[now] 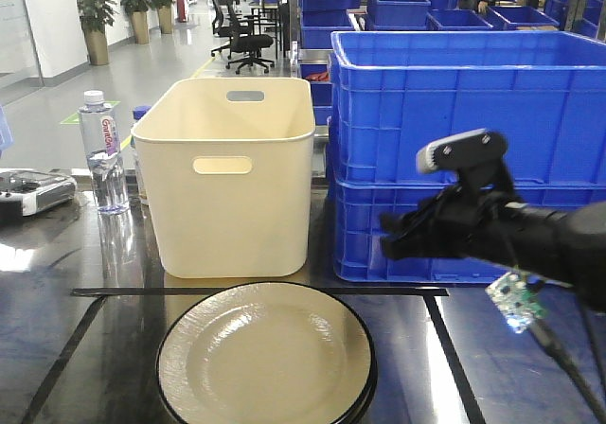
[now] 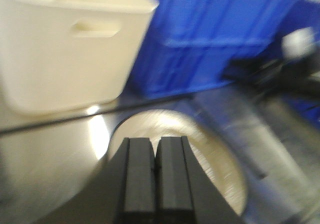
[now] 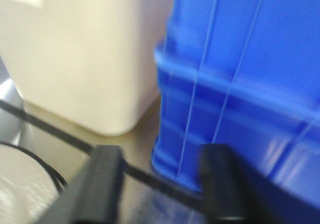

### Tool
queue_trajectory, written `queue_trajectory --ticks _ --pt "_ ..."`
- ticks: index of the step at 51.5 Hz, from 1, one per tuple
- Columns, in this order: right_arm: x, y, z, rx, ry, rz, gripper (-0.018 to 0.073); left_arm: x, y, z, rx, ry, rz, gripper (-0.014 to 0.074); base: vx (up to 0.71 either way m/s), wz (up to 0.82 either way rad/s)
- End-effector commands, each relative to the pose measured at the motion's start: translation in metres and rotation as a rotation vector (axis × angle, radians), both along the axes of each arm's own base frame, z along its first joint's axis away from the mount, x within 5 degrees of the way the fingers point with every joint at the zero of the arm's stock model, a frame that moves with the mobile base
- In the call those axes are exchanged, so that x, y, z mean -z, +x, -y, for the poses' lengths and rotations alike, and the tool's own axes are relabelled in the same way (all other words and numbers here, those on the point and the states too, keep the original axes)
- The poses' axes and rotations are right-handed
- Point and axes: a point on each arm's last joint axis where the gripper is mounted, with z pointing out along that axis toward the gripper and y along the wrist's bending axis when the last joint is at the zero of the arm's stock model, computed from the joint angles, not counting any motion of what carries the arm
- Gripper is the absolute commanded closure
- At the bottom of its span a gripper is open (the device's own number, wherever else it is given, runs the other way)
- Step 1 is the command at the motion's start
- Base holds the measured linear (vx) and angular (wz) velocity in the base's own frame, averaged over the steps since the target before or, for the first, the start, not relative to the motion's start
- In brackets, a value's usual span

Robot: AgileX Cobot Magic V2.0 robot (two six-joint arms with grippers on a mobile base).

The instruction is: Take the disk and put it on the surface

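At far left a water bottle [image 1: 103, 151] stands on the dark table [image 1: 492, 367], with a cream bin [image 1: 230, 173] to its right and two stacked blue crates [image 1: 454, 150] beyond that. The disk [image 1: 265, 356], a cream plate with a dark rim, lies flat on the table at near centre, inside the black tape lines [image 1: 256, 291] and just in front of the bin; being round, it has no long axis to line up with. The left gripper [image 2: 155, 176] does not show in the front view, but its own blurred camera shows its fingers pressed together, holding nothing, hanging high up and well short of the plate. The right gripper [image 1: 396, 238] hovers in front of the lower crate, off to the right of the plate and higher than it; its two fingers [image 3: 102, 184] stand well apart and empty, with the plate's rim only at the left edge of its view. By that, the left arm seems the better lined up, though its fingers would need to part before taking the rim; the right would need to swing left and down.
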Motion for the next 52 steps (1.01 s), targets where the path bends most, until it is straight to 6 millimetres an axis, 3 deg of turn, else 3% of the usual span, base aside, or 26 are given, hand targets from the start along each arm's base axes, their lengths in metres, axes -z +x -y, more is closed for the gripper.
queue_trajectory --ticks 1,3,10,15,23,33,41,52 --pt "-0.052 -0.036 0.013 0.037 0.029 0.142 0.046 -0.003 -0.002 -0.014 -0.17 0.112 -0.049 0.0599 0.0 0.0" --pt "-0.062 -0.051 0.017 0.038 0.026 0.167 0.0578 0.003 -0.002 -0.022 -0.241 0.173 -0.098 0.0598 0.0 0.0" --pt "-0.078 -0.108 0.031 0.048 0.04 0.211 0.0569 0.015 -0.005 -0.051 -0.486 0.381 -0.214 0.0598 0.0 0.0" --pt "-0.076 -0.145 0.04 0.057 0.077 0.208 0.0568 0.013 -0.007 -0.057 -0.547 0.413 -0.208 0.0598 0.0 0.0" --pt "-0.059 -0.204 0.056 0.079 0.104 0.258 0.0568 -0.002 -0.017 -0.032 -0.447 0.436 -0.011 0.0598 0.0 0.0" --pt "-0.023 -0.255 0.073 0.131 0.149 0.362 0.0568 0.006 -0.06 0.004 -0.309 0.377 0.221 0.0598 0.0 0.0" --pt "0.001 -0.27 0.078 0.147 0.177 0.372 0.0568 0.044 -0.099 0.012 -0.306 0.344 0.271 0.0598 0.0 0.0" --pt "0.006 -0.272 0.077 0.138 0.171 0.355 0.0568 0.094 -0.133 0.016 -0.301 0.327 0.254 0.0598 0.0 0.0"
